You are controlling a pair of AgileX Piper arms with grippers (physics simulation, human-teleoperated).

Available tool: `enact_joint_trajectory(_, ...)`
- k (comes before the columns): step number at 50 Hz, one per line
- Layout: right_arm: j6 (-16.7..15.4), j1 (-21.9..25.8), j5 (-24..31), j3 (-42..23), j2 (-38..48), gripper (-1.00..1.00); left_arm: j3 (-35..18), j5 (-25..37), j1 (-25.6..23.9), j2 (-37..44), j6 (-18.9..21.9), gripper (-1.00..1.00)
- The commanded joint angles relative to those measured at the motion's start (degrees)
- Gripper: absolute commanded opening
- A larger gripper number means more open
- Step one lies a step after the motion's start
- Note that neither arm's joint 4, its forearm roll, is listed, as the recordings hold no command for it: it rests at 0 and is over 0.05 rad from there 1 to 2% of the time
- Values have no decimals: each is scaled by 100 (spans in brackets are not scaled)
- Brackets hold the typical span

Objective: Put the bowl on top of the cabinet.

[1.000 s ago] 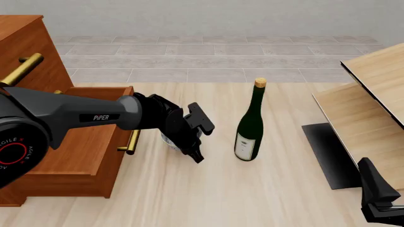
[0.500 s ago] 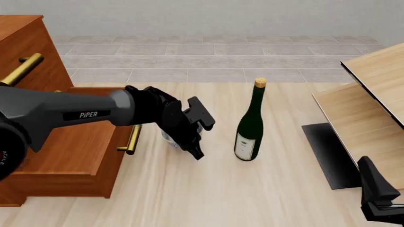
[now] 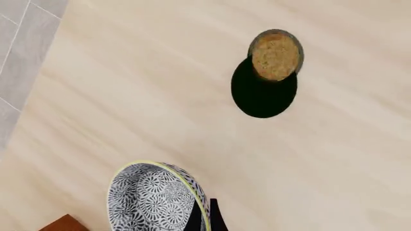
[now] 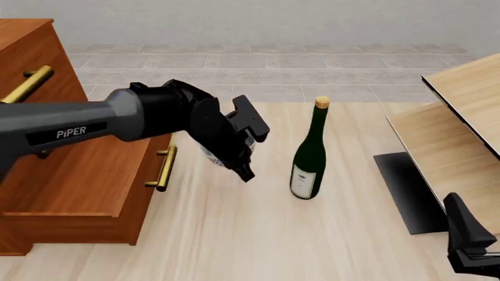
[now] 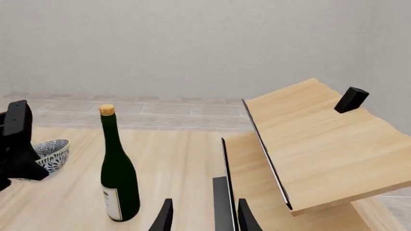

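Left end effector (image 4: pixel 243 153) clamped on speckled bowl (image 3: pixel 157 198) beside cabinet (image 4: pixel 70 175); right end effector (image 5: pixel 204 216) fingers apart.

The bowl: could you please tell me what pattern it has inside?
A dense black-and-white speckled floral pattern lines the bowl, clearest in the left wrist view.

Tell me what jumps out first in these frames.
The left arm's gripper dominates the centre of the front view, clamped on the rim of the speckled bowl and holding it off the table. Beside it stands a corked green wine bottle, with the reddish-brown cabinet at far left.
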Motion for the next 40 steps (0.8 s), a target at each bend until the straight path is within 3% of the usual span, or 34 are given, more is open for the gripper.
enact_joint_trajectory(1, 3, 2, 89, -7, -98, 100, -292, 367, -40, -417, 205, -100)
enact_joint_trajectory(40, -29, 100, 92, -3, -99, 100, -1734, 2347, 934, -1395, 1634, -100)
